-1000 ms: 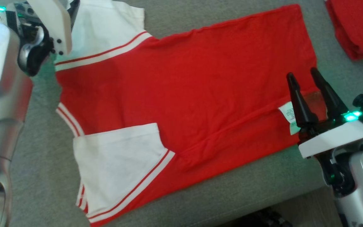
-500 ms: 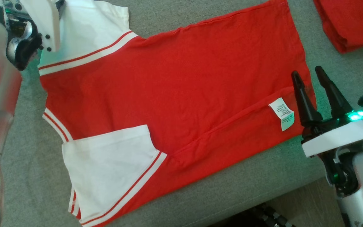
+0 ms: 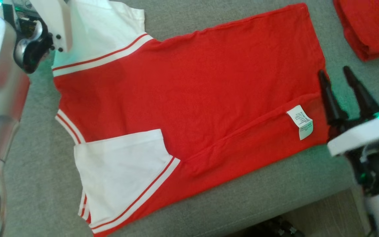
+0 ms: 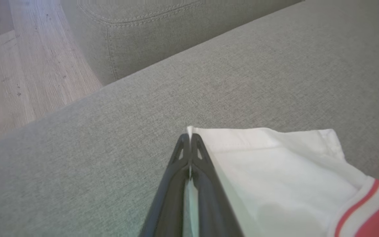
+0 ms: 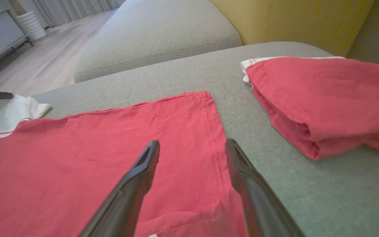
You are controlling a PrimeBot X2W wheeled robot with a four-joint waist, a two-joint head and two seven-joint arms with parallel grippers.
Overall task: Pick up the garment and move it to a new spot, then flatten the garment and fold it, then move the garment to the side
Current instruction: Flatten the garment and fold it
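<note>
Red garment (image 3: 192,98) with white, stripe-trimmed sleeves (image 3: 120,164) lies spread flat across the grey cushion (image 3: 242,204), care label (image 3: 300,121) showing near its hem.

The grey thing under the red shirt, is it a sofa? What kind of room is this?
Most likely a living room at home. The red shirt lies on a grey fabric sofa with stitched cushions, the floor is wood planks, and curtains hang at the back.
</note>
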